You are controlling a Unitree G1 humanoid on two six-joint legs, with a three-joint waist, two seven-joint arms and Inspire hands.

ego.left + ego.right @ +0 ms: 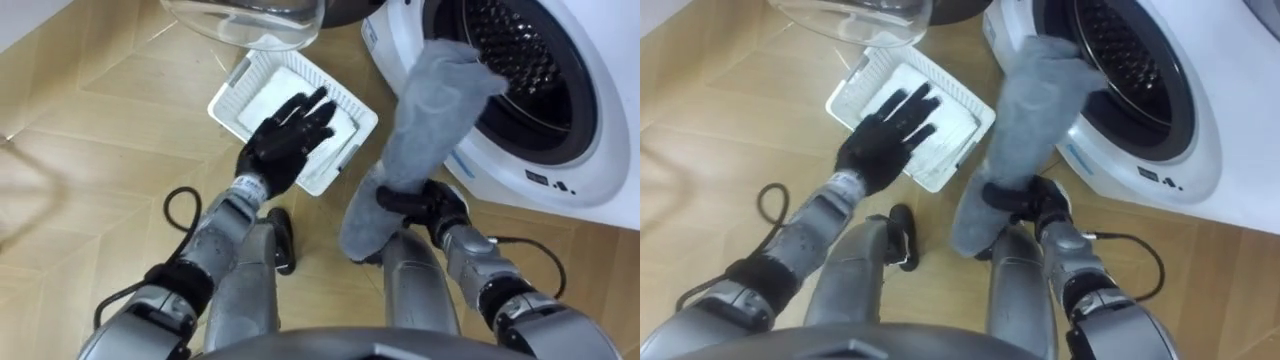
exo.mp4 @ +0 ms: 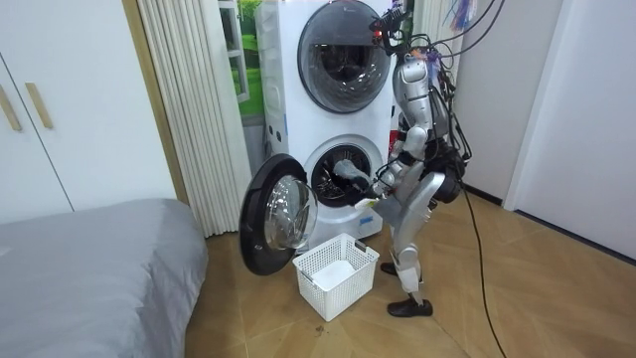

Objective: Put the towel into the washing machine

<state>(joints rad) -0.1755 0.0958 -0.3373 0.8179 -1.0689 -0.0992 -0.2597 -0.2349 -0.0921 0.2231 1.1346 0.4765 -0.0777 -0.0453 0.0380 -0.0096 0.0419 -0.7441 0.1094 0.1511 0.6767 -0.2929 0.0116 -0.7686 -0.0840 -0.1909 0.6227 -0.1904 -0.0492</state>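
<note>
Where the right arm comes in at the lower right, the right hand (image 1: pixel 425 205) is clenched round the grey towel (image 1: pixel 432 110), gripping it low on its length. A loose tail hangs below the fist, above the wood floor (image 1: pixel 90 150).

Left hand (image 1: pixel 290 135): released, fingers straight and spread, holding nothing, poised over the white basket (image 1: pixel 228 92). Whether it touches the rim cannot be told.

Basket sits on the floor just beside the machine's front. Its bottom looks pale and flat; no other laundry made out in it.

Towel rises from the fist as a bunched column toward the washing machine (image 1: pixel 560 170). Its top end reaches the lip of the round opening and overlaps the edge of the perforated drum (image 1: pixel 520 45). Most of the cloth is outside, in front of the white panel.

Door (image 1: pixel 250 20) swung wide, its glass bowl off to the left of the opening, clear of the towel's path.

Room view: robot stands close at the machine's front, arms held toward the lower unit of a stacked pair; the upper machine (image 2: pixel 343 45) has its door closed.

Judgement: towel is in hand and at the mouth, and the door is no obstacle. Left to do: feed the whole length past the lip, tail included, then let go. Past halfway, I'd say; the hanging tail is the likely snag.
</note>
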